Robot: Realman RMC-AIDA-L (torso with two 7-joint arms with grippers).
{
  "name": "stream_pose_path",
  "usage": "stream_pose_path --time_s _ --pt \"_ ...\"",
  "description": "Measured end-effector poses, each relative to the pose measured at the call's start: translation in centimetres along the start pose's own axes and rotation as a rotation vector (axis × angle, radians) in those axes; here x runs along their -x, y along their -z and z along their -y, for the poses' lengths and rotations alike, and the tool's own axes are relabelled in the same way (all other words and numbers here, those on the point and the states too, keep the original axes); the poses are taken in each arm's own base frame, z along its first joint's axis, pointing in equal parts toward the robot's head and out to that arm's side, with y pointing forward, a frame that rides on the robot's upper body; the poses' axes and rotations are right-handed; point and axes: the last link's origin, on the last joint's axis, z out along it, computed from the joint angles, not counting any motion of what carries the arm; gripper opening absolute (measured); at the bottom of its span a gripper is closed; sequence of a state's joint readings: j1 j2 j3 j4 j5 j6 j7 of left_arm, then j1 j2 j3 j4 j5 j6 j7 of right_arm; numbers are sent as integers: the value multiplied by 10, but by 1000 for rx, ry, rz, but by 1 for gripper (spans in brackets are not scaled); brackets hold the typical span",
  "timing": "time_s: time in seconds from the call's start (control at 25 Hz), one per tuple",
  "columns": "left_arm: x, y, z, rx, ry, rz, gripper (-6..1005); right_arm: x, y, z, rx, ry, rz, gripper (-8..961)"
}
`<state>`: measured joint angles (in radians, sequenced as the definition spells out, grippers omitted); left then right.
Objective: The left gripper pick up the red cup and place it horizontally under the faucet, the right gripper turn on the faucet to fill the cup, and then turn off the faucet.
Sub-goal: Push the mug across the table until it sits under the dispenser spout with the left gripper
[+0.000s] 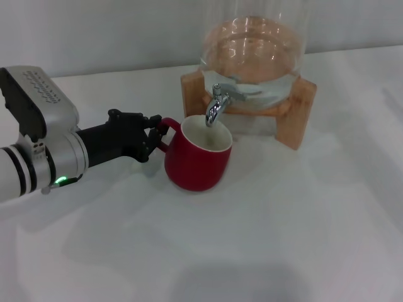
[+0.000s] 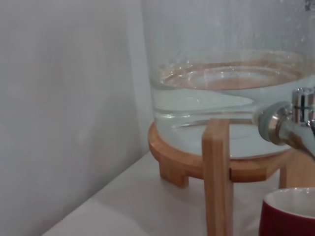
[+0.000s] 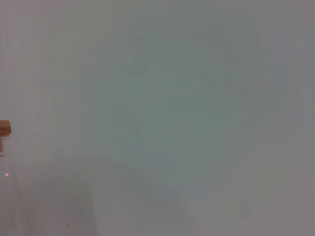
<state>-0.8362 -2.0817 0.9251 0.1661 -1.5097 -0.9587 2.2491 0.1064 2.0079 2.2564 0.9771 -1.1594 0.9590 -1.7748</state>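
Note:
The red cup (image 1: pixel 196 157) is held slightly tilted over the white table, its white inside facing up, directly below the spout of the chrome faucet (image 1: pixel 217 104). My left gripper (image 1: pixel 153 134) reaches in from the left, and its black fingers are closed around the cup's small loop handle. In the left wrist view, the faucet (image 2: pixel 288 123) and a part of the cup's rim (image 2: pixel 290 211) show at the edge. No water runs from the spout. The right gripper is out of view.
The faucet sits on a clear glass dispenser (image 1: pixel 255 50), partly filled with water, in a wooden stand (image 1: pixel 296 116) at the back of the table. A white wall rises behind it. The right wrist view shows a pale surface and a bit of wood (image 3: pixel 4 128).

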Motion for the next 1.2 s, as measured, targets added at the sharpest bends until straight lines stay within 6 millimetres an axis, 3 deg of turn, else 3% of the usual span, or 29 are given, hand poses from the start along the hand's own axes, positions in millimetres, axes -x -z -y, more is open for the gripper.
stream_pose_path --time_s 1.2 --pt "6 -1 -1 -3 -16 47 122 1 -1 0 2 6 9 631"
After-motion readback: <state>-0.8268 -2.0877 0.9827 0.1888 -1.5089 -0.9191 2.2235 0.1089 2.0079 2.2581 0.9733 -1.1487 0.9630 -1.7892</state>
